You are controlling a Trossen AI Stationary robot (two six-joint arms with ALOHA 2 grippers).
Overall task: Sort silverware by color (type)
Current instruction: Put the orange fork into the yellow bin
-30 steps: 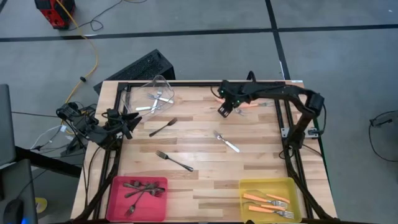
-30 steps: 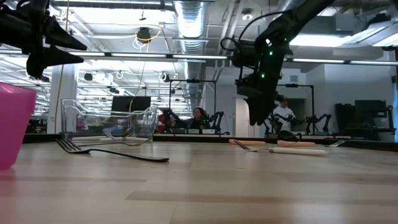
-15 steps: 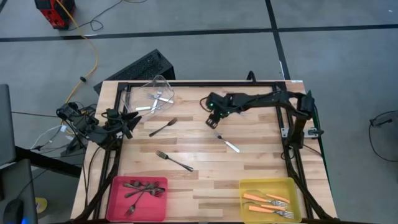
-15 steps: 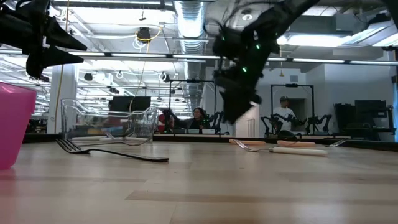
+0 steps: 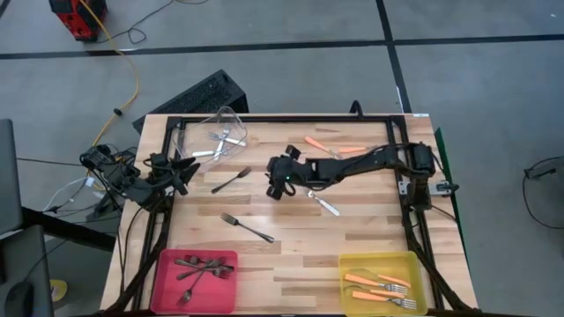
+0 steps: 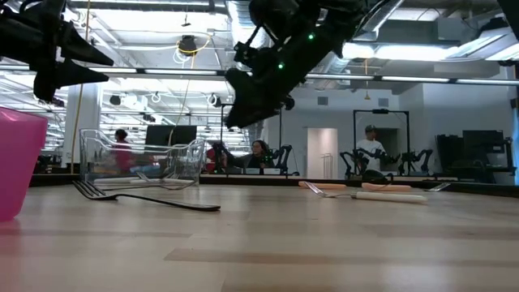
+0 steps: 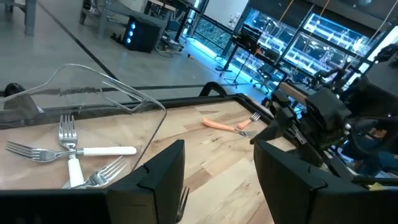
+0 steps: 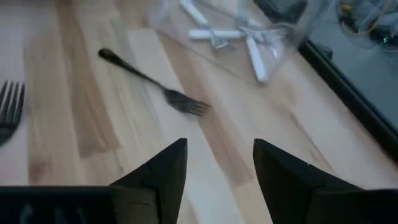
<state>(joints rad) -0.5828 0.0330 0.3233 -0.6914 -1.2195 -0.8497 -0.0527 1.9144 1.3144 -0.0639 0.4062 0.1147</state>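
Right gripper [image 5: 280, 179], jaws apart & empty, had swung left from just right of centre to centre, w/ a black fork [image 5: 231, 180] just left — likely next pick. Left gripper [image 5: 181, 169] waited open at left edge. Slim matte-black, shiny silver [image 5: 322, 201] & orange-handled forks [image 5: 333, 146] lay loose on pale wood table [image 5: 291, 255]; others sat in bins.
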